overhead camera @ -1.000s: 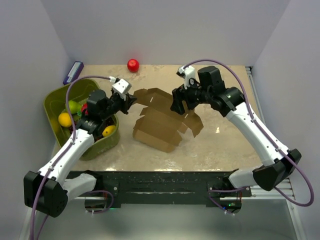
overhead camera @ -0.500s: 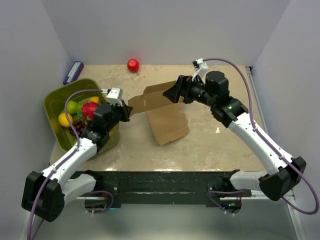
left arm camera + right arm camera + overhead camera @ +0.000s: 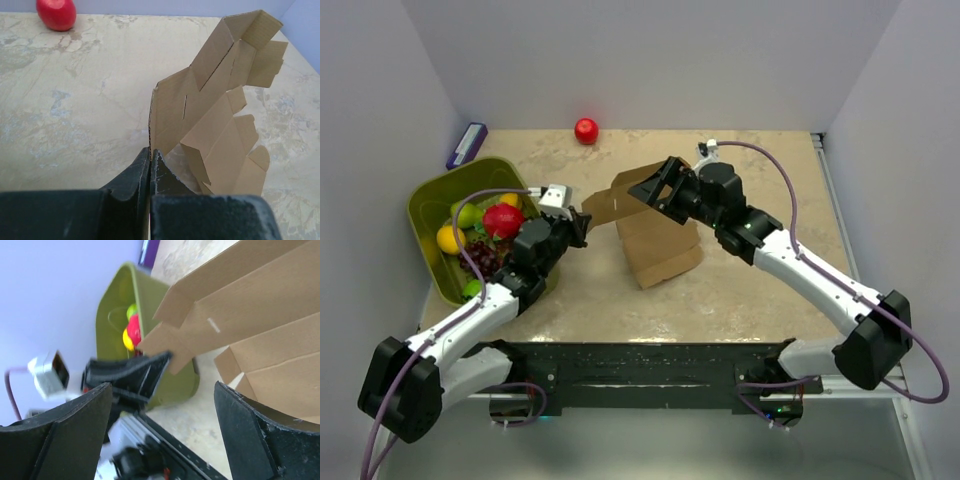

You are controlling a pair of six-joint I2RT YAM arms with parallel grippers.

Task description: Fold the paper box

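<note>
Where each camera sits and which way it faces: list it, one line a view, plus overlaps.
Top external: above and behind the bases, looking down on the table; both arms show, left gripper and right gripper at the paper box.
Left wrist: faces the far wall; its shut fingers pinch the box's edge.
Right wrist: faces leftward past its open fingers toward the green bin.
Shared: all three show the box; top and right wrist show the bin and left gripper.

The paper box (image 3: 660,250) is matt brown cardboard.
</note>
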